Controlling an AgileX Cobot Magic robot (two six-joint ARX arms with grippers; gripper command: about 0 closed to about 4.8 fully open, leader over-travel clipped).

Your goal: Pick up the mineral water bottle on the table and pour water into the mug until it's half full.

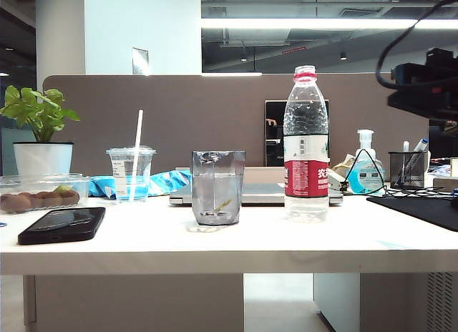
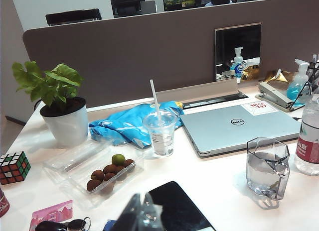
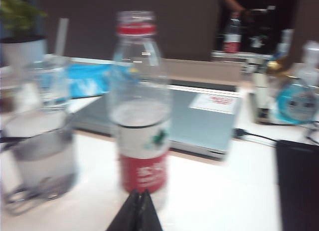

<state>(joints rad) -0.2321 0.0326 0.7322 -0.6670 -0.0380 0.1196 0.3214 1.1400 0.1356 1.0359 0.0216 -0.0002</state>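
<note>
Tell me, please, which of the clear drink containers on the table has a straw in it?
The lidded plastic cup, left of the mug; the mug and the bottle have no straw.

Open-plan office: desk partition [image 1: 215,117], Dell laptop [image 2: 239,129], pen holder [image 1: 406,169].

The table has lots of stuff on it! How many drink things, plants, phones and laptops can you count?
Water bottle: 1
Glass mug: 1
Plastic cup with straw: 1
Potted plant: 1
Phone: 1
Laptop: 1
Total: 6
</note>
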